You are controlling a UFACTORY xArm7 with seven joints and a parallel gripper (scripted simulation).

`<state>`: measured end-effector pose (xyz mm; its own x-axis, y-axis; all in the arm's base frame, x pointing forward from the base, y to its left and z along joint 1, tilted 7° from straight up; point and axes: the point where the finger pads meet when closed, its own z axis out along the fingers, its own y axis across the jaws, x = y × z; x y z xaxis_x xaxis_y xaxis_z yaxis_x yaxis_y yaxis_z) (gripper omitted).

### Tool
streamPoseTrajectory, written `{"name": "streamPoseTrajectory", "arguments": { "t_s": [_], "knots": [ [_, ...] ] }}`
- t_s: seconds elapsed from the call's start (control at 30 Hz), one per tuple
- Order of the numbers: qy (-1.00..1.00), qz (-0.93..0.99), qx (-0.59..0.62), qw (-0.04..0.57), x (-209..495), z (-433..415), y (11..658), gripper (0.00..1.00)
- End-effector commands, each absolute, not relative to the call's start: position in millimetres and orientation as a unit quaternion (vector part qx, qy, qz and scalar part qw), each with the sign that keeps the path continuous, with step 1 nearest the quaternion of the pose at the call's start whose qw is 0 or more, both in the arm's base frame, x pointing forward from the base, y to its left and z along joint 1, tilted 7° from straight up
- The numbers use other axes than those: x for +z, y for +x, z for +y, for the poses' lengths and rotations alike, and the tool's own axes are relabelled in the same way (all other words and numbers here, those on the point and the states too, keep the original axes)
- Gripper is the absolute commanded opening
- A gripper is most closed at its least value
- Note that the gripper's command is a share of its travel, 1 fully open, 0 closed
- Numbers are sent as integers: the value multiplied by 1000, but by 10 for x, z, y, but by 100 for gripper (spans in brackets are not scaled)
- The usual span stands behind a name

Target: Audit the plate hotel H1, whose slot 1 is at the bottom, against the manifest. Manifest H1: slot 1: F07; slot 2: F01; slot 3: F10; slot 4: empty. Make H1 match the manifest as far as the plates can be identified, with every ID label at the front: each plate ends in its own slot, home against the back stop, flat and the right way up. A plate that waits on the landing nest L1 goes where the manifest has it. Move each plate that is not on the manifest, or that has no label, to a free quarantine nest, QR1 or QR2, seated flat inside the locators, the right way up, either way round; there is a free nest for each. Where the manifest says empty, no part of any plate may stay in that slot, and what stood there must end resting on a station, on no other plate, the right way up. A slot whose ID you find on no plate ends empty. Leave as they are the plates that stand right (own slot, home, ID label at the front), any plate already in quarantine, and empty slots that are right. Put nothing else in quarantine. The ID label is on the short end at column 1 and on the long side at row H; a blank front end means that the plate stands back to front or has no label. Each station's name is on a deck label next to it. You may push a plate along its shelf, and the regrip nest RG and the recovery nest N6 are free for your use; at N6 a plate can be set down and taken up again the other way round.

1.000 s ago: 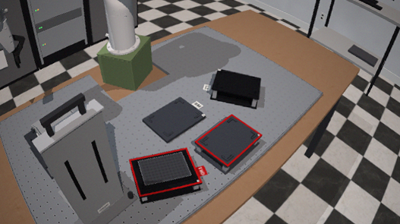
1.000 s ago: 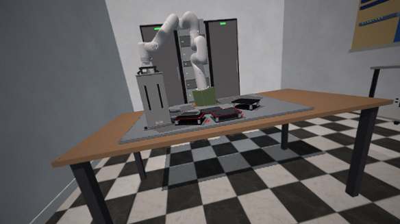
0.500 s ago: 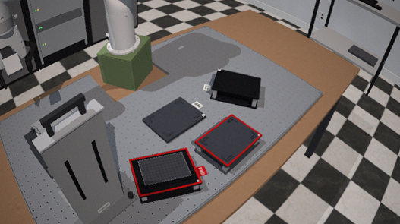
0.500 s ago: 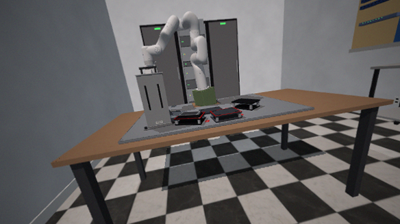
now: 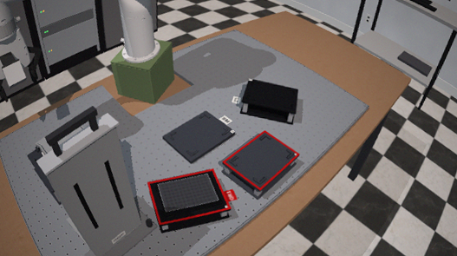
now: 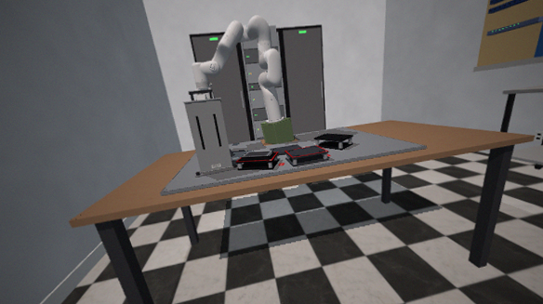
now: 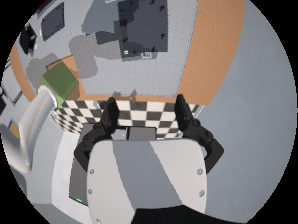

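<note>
A robot arm holds its pincer (image 5: 4,70) spread wide and gripping nothing, out past the bench (image 5: 342,55) edge above the checkered floor, behind the tall grey plate rack (image 5: 91,181) it is charged with auditing. From that perch its wrist camera looks down on the bench's edge, likely a vantage for reading the shelves before any move. The rack's slots face away from the overhead and room cameras, so its plates cannot be seen. One plate (image 5: 188,192) already sits flat in the nearer red-rimmed quarantine tray (image 5: 165,218); the second red-rimmed tray (image 5: 291,153) beside it appears free, as do the flat dark nest (image 5: 198,135) and the raised black nest (image 5: 271,96)
</note>
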<state>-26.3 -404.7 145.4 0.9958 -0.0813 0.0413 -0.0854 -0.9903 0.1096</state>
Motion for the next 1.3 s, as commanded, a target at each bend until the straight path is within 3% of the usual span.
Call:
{"name": "streamPoseTrajectory", "arguments": {
  "t_s": [0.0,1.27],
  "knots": [
    [997,-42,18,58,1469,-4059,-264,100],
    [997,-42,18,58,2496,-3940,-297,100]
  ]
}}
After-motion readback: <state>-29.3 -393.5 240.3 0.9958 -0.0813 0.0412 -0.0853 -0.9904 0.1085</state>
